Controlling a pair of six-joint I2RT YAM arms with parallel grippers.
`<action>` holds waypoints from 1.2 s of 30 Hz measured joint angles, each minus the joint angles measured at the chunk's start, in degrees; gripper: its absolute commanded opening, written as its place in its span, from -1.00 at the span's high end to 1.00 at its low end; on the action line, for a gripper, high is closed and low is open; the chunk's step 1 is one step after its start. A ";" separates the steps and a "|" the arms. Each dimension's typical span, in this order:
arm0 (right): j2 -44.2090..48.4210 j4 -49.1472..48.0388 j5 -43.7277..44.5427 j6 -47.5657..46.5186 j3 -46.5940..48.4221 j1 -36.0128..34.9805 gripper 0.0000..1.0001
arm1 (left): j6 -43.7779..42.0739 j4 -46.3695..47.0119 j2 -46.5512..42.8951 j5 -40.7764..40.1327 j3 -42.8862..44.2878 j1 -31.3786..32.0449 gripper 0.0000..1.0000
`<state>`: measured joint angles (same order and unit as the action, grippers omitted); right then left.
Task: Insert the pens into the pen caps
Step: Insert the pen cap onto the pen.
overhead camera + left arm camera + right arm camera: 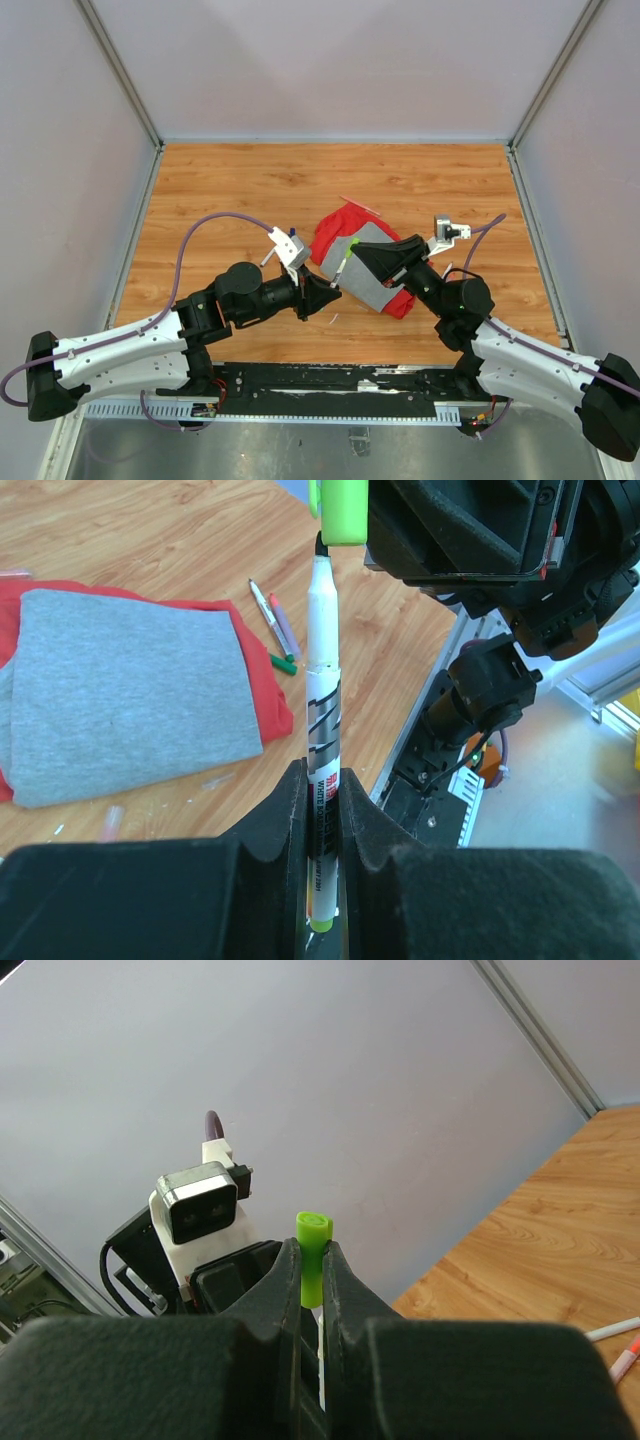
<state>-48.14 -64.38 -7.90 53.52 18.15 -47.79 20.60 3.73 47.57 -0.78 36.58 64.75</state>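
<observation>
One pen (pixel 322 710) is in play, clamped low on its barrel between the shut-down jaws of the left gripper (pixel 322 782). Its long axis runs across those jaws, yellow-green butt end lowest, dark writing tip pointing up. The barrel is white with black print. One green cap (pixel 340 510) sits at that tip, pinched by the right gripper (pixel 311 1252), whose jaws are closed tight on the cap's sides. The cap's closed end stands clear above the fingers in the right wrist view. Tip and cap mouth meet (whether the tip has gone inside, I cannot tell).

From above, pen and cap form one line slanting up and to the right between the two grippers, raised over the left edge of the red-and-grey cloth (pixel 372 268), mid-table (pixel 250 180).

Two loose pens (pixel 275 625) lie side by side on the wood just beside the cloth, with one short green piece (pixel 284 664) at their near ends (pen or cap, unclear).
</observation>
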 measured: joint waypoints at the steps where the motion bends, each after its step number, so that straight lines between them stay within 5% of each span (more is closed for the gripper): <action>1: 0.00 0.02 0.00 -0.02 0.00 0.00 0.99 | 0.00 -0.02 0.02 0.00 0.00 0.00 0.99; 36: 0.98 4.74 0.94 -2.34 1.20 0.00 0.99 | 0.00 -0.13 0.11 -0.02 0.00 0.00 0.99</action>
<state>-47.16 -59.64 -6.96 51.18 19.35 -47.79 20.60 3.60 47.68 -0.80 36.58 64.75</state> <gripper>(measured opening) 0.048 0.141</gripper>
